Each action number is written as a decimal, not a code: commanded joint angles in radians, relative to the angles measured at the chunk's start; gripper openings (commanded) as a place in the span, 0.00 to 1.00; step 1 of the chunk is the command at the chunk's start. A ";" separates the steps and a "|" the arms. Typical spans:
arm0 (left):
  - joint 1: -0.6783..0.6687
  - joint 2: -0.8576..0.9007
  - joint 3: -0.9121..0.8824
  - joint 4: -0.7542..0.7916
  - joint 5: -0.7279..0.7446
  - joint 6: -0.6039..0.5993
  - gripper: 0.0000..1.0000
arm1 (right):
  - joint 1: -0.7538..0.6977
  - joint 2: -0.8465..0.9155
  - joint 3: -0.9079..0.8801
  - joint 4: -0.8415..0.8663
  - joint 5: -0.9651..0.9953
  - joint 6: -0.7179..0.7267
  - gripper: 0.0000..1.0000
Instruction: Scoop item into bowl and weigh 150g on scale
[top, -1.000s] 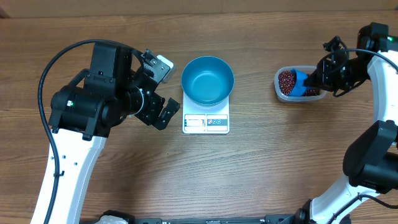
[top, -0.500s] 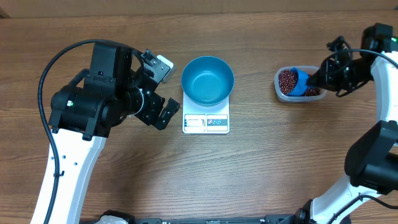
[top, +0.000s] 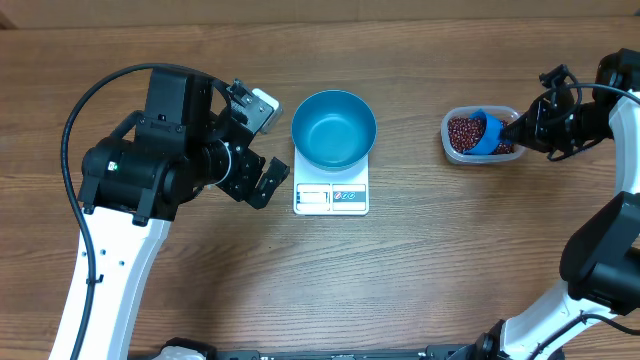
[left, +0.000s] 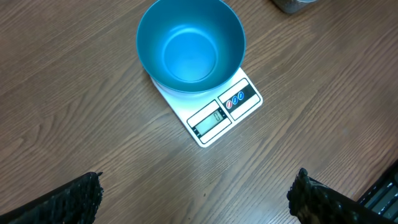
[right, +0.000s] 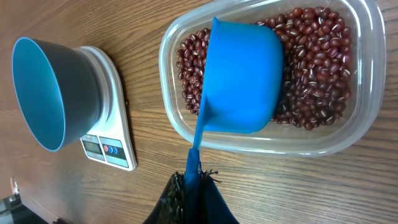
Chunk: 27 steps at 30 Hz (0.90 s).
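Overhead: scoop (top: 485, 133) is pinched tight by the right gripper (top: 512, 128) over beans (top: 461, 132) in the tub (top: 447, 141), apparently touching them; left gripper (top: 266, 146) is spread wide, empty.

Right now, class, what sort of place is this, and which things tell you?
Probably a robot test bench set up for kitchen weighing: two robot arms at a wooden table, a bowl on a kitchen scale, a tub of beans.

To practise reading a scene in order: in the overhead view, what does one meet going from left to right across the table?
Open left claw → round deep blue bowl → clear rectangular plastic tub holding small red-brown beans → right claw, shut on the blue plastic scoop by its handle.
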<state>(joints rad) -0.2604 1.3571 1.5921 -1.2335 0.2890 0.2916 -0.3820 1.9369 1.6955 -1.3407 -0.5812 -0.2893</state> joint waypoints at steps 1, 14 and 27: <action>-0.002 -0.004 0.014 0.003 0.015 0.015 0.99 | -0.001 0.001 -0.024 0.002 -0.055 -0.015 0.04; -0.002 -0.004 0.014 0.003 0.015 0.016 1.00 | 0.000 0.001 -0.049 -0.008 -0.180 -0.068 0.04; -0.002 -0.004 0.014 0.003 0.015 0.016 1.00 | -0.084 0.001 -0.051 0.000 -0.245 -0.086 0.04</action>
<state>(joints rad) -0.2604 1.3571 1.5921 -1.2335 0.2890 0.2920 -0.4404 1.9388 1.6470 -1.3464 -0.7303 -0.3473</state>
